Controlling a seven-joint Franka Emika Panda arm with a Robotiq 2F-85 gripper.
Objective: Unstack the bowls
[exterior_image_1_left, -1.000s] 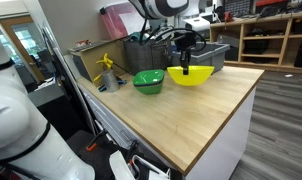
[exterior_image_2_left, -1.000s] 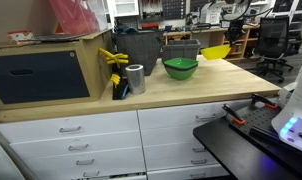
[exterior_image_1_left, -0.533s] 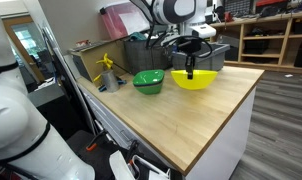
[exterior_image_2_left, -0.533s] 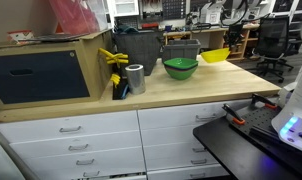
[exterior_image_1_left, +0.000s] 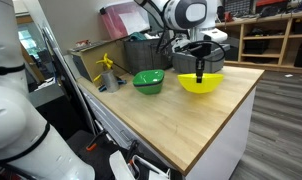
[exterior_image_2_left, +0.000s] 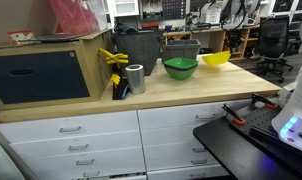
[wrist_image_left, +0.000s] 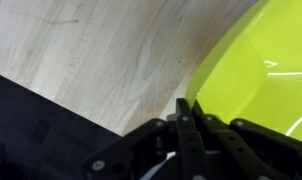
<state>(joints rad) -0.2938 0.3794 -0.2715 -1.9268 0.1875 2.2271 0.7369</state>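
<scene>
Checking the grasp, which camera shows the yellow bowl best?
An exterior view: the yellow bowl is whole and near. In an exterior view the bowl is small, far back; the wrist view crops it to one side.

Tabletop (exterior_image_1_left: 196, 125): pale wood, smooth, with fine grain lines and a low satin sheen, plainest in the wrist view (wrist_image_left: 91, 55). Yellow bowl (wrist_image_left: 266, 70), near the far edge of the tabletop: smooth plastic, highly glossy, carrying bright streaked highlights. Green bowl (exterior_image_1_left: 148, 81), beside it along the same edge: similar glossy plastic, with light spots on its wall. Pincer (wrist_image_left: 186, 128): matt black, hard-surfaced parts. Dark grey bin (exterior_image_2_left: 141, 52), at the back edge: dull, matt plastic. Silver cylinder (exterior_image_2_left: 136, 78), near a back corner: metallic sheen. Drawer fronts (exterior_image_2_left: 101, 140) under the front edge: smooth white finish with bright metal handles.
</scene>
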